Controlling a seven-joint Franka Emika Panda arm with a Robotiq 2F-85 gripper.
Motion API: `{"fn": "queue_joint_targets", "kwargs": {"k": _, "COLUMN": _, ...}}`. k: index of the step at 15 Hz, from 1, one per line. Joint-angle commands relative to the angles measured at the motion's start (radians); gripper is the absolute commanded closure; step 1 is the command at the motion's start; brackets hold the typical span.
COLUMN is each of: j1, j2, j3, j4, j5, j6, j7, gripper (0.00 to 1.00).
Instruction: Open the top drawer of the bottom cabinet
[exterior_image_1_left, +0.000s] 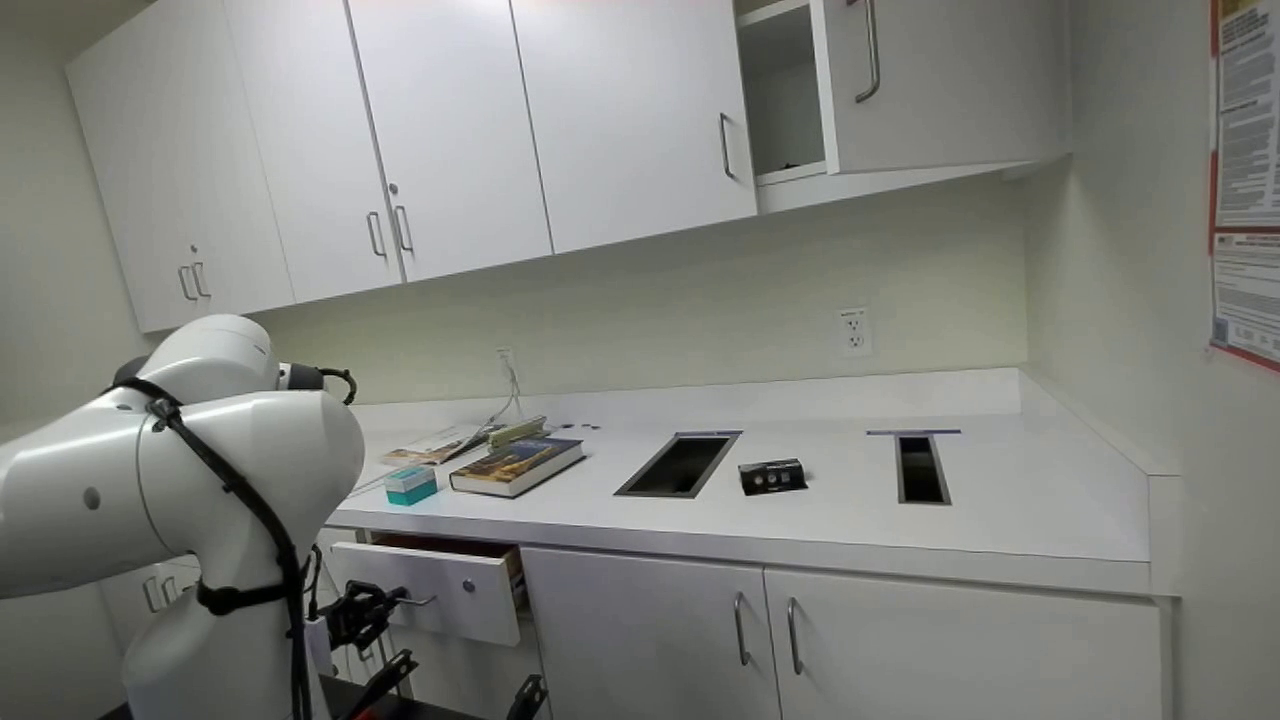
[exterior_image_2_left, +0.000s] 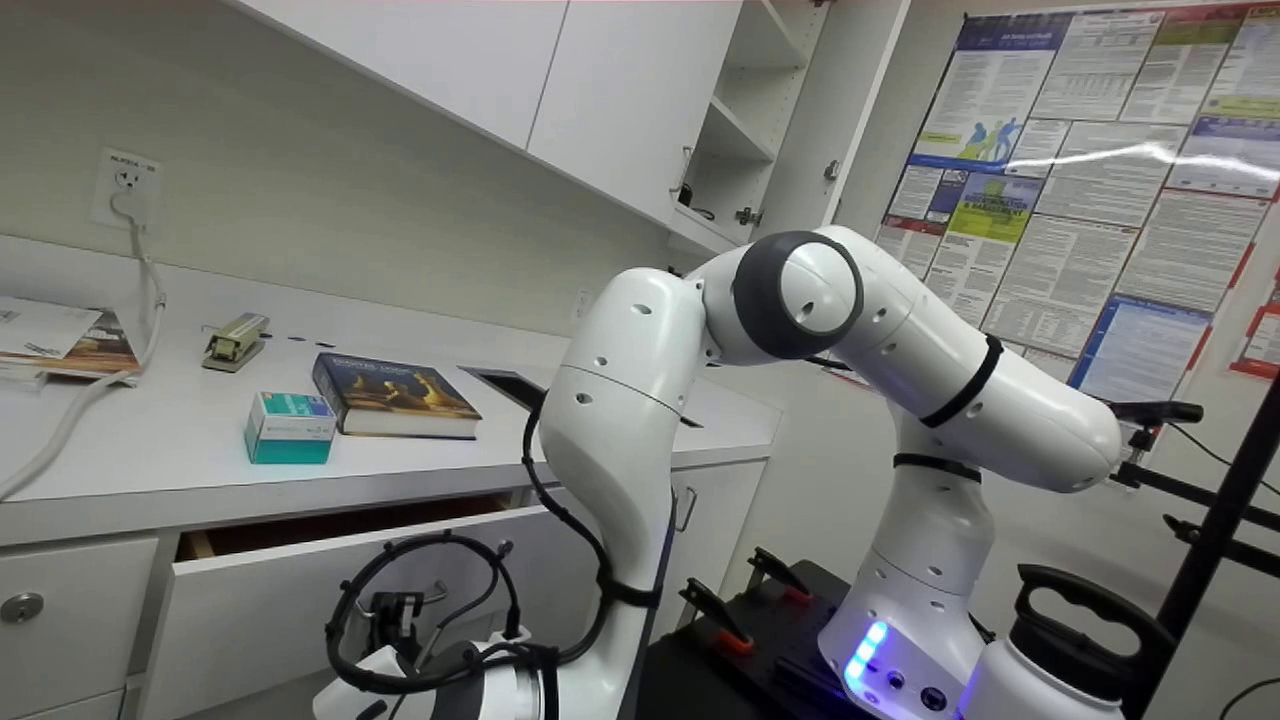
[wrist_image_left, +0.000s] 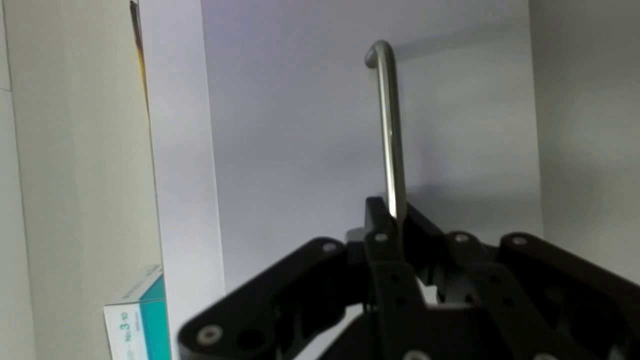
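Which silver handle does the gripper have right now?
The horizontal bar handle on the partly open top drawer: the gripper is shut on it. The lower door handles stand vertical, ungripped.

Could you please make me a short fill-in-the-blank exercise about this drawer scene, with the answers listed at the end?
1. The top drawer of the bottom cabinet is not shut but partly ____.
2. The hand is closed on that drawer's silver bar ____.
3. Right beside the teal-and-white box lies a thick hardcover ____.
4. In an exterior view, the small object lying between the two rectangular openings in the countertop is mostly ____ in colour.

Missing words: open; handle; book; black.
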Motion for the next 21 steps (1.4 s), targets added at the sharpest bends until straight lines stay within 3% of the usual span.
{"fn": "queue_joint_targets", "kwargs": {"k": 1, "j1": 0.018, "j2": -0.001, "j3": 0.045, "j4": -0.007, "j5": 0.041, "j6": -0.075, "j7": 0.027, "gripper": 0.98}}
{"fn": "queue_joint_targets", "kwargs": {"k": 12, "j1": 0.169, "j2": 0.064, "j3": 0.150, "j4": 0.021, "j5": 0.277, "j6": -0.238, "j7": 0.182, "gripper": 0.98}}
{"fn": "queue_joint_targets", "kwargs": {"k": 21, "j1": 0.347, "j2": 0.066, "j3": 0.148, "j4": 0.055, "j5": 0.487, "j6": -0.243, "j7": 0.274, "gripper": 0.98}}
